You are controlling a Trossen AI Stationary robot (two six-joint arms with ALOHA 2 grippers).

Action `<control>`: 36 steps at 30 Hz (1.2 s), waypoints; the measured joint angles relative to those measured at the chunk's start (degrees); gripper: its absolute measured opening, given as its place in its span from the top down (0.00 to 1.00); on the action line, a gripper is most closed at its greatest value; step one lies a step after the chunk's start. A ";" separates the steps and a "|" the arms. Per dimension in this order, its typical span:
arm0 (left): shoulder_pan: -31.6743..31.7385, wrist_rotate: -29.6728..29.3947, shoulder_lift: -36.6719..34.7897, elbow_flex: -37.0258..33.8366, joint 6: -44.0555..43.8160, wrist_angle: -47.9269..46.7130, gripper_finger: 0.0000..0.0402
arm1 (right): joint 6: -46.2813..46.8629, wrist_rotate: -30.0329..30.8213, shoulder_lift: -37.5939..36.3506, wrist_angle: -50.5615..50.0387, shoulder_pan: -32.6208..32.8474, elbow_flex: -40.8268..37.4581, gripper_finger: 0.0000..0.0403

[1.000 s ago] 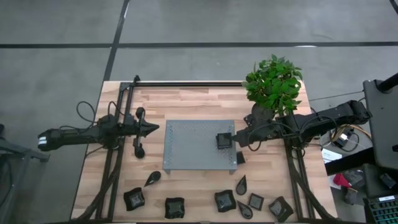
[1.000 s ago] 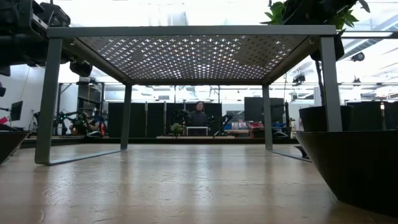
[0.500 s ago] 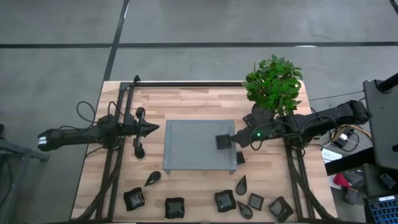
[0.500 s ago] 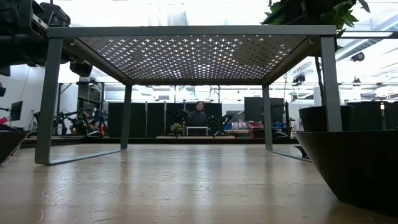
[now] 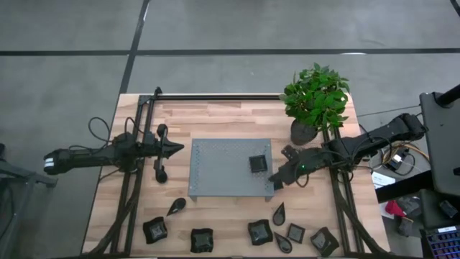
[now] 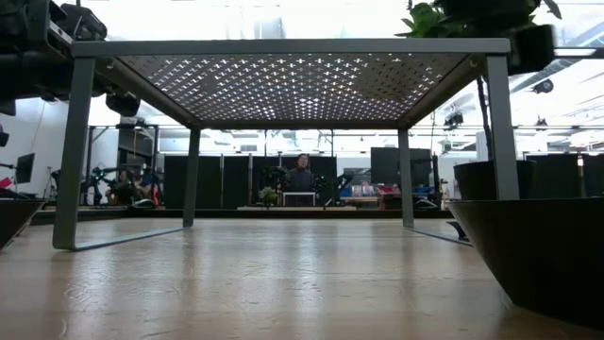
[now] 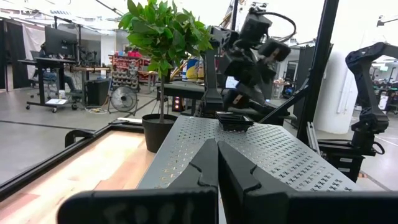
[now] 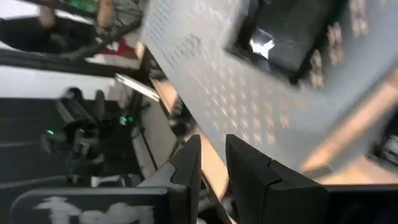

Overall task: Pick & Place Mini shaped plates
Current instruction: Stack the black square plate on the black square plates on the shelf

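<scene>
One small dark square plate [image 5: 258,164] rests flat on the grey perforated tray [image 5: 215,173], near its right edge; it also shows in the left wrist view [image 7: 235,122] and the right wrist view [image 8: 292,37]. Several more dark plates lie along the table's near edge, among them a teardrop [image 5: 176,206] and a wavy square [image 5: 155,229]. Another plate [image 5: 279,185] sits by the tray's near right leg. My right gripper [image 5: 275,175] is open, just off the tray's right edge, apart from the plate on it. My left gripper [image 5: 176,149] waits shut, left of the tray.
A potted green plant [image 5: 315,101] stands at the far right of the table, close behind my right arm. The tray stands on legs [image 6: 74,142], with room beneath it. In the low view a dark dish [image 6: 543,250] sits close at the right.
My right gripper has drawn back from the square plate on the tray, toward the table's right and near edges, and now stands off the tray's right edge. The plate has stayed where it lay on the tray.
</scene>
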 joint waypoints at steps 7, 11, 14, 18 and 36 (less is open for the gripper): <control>0.00 0.00 0.01 0.00 0.01 -0.01 1.00 | 6.00 3.21 0.02 -11.90 3.51 0.00 0.82; 0.00 0.00 0.01 0.00 -0.01 0.00 1.00 | 9.33 4.14 0.02 -18.96 3.93 0.00 0.81; 0.02 0.02 0.02 0.00 -0.01 -0.01 1.00 | 10.27 4.62 0.25 -22.49 4.00 -0.30 0.81; 0.02 0.01 0.00 0.00 -0.01 0.01 1.00 | 12.77 4.56 0.93 -25.40 4.00 -1.02 0.84; 0.01 0.01 0.02 0.00 -0.01 0.00 1.00 | 15.51 4.57 7.72 -17.17 3.14 -9.63 0.85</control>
